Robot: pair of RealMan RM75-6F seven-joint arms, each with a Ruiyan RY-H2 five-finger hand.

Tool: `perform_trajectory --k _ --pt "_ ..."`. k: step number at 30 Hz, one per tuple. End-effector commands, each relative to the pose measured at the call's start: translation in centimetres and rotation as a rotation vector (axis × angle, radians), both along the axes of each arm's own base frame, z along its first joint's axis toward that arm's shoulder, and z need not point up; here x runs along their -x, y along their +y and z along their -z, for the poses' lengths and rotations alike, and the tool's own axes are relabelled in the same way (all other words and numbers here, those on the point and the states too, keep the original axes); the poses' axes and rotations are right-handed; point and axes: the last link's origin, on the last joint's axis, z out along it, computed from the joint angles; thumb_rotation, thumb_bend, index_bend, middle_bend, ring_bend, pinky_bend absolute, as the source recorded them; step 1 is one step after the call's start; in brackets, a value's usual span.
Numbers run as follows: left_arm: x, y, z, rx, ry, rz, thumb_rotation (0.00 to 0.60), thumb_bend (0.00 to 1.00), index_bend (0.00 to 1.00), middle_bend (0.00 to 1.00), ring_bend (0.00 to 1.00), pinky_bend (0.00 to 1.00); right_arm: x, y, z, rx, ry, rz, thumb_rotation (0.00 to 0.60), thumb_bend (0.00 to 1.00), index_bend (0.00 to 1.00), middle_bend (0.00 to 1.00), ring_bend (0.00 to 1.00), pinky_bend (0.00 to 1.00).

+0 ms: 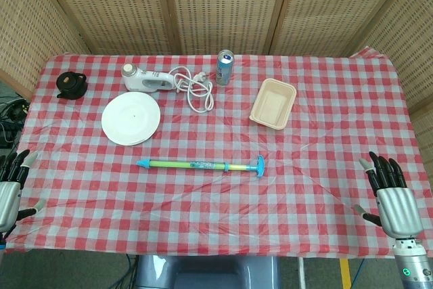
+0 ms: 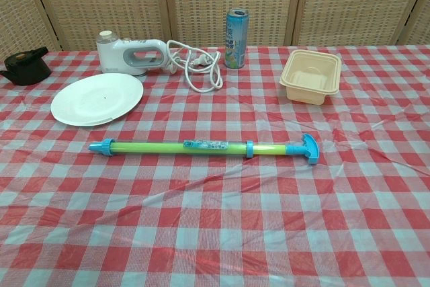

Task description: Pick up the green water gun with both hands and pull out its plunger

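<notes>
Nothing is done yet: the green water gun (image 1: 201,165) lies untouched mid-surface with its plunger (image 1: 260,166) partly drawn out, my left hand (image 1: 12,187) and right hand (image 1: 390,197) both empty, fingers spread, well apart from it.

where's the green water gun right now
The green water gun lies flat across the middle of the checked table, nearer the robot than the white plate and beige container, its T-handle toward the robot's right.
</notes>
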Motion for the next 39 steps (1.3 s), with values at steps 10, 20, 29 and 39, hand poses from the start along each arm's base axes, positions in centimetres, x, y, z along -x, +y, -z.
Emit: perform_trajectory --k 10,20,29,39 --pt "-0.1 -0.1 -0.2 -0.003 -0.009 0.002 0.6 0.13 0.0 0.0 0.0 0.0 -0.1 0.0 0.3 -0.015 0.004 0.003 0.6 0.13 0.0 0.0 0.0 0.0" --pt "-0.2 0.0 0.0 0.004 -0.004 0.005 0.6 0.13 0.0 0.0 0.0 0.0 -0.3 -0.1 1.1 -0.033 0.028 0.001 0.6 0.13 0.0 0.0 0.0 0.0" --pt "-0.2 -0.3 -0.1 0.001 -0.007 0.005 0.6 0.13 0.0 0.0 0.0 0.0 -0.8 0.0 1.3 -0.04 0.021 -0.011 0.6 0.13 0.0 0.0 0.0 0.0" --pt "-0.1 0.3 0.3 0.009 -0.001 -0.008 0.6 0.13 0.0 0.0 0.0 0.0 -5.4 -4.1 2.4 -0.043 0.043 -0.093 0.6 0.13 0.07 0.0 0.0 0.0"
